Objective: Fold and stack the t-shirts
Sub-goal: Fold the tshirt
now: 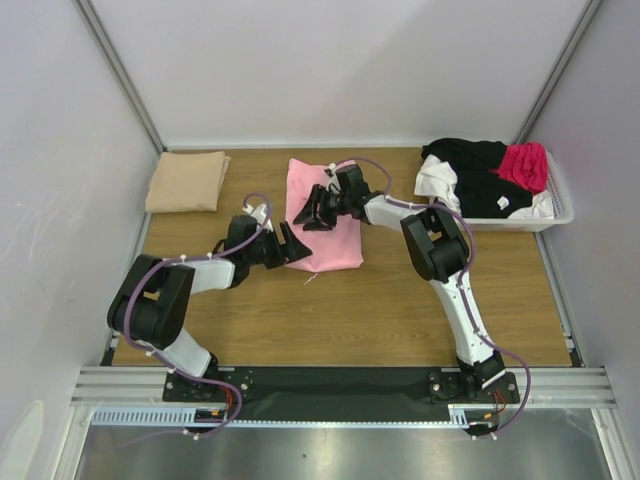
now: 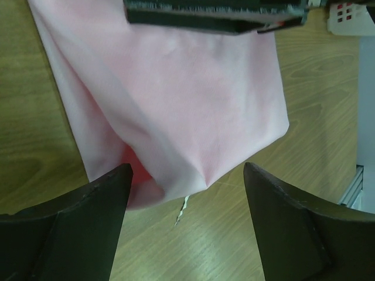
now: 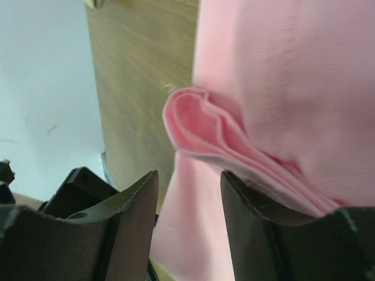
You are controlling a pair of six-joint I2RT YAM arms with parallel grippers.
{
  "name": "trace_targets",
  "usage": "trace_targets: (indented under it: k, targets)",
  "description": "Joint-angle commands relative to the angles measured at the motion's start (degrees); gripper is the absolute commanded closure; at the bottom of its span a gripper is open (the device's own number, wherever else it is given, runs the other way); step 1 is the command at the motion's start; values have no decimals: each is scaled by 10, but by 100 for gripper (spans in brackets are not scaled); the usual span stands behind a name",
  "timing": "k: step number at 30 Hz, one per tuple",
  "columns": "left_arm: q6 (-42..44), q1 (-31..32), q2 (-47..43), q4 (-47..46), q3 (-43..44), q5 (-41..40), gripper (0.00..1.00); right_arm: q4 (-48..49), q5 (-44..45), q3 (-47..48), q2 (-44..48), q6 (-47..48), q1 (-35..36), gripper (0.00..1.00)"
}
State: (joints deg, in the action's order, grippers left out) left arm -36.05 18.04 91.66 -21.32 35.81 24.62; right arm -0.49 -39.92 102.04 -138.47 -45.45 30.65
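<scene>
As seen from above, a brown wood-grain tabletop, boxed in by plain pale walls, with a grey metal post at each back corner and a metal rail along the near edge.

At back right on that surface, a white slotted plastic basket, heaped with crumpled cloth: a black t-shirt across the middle, a magenta t-shirt bunched toward the right end, a white t-shirt spilling over the left rim. On the black cloth, a small white patch, perhaps a label, too small to read.

At back left, well apart from the basket, a tan cloth t-shirt, folded to a flat rectangle. Mid-table, between the two, a light pink cloth t-shirt, folded into a long strip running from back to front. Off its near edge, a short white thread or tag, too small to read.

Left gripper low at the near left corner of the pink strip, fingers spread wide, that corner lying ahead of and between them, nothing pinched. Right gripper at the strip's left edge, farther back, fingers roughly half parted; a layered fold of pink cloth bulging just beyond the tips and touching one of them, none of it clamped in the gap.
</scene>
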Motion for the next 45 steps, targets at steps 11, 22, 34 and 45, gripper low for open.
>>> trace_targets:
  k: [11,22,34,45]
  targets:
    - [-31,2,-48,89,-15,-27,30,23,63,13,-13,8,-2,48]
    - [-53,1,-34,164,-11,-60,39,16,71,13,-15,20,-1,48]
    - [19,1,-79,348,72,-124,40,-33,38,52,47,65,1,47]
    - [84,0,-98,469,320,-157,22,-171,96,-14,222,127,-46,41]
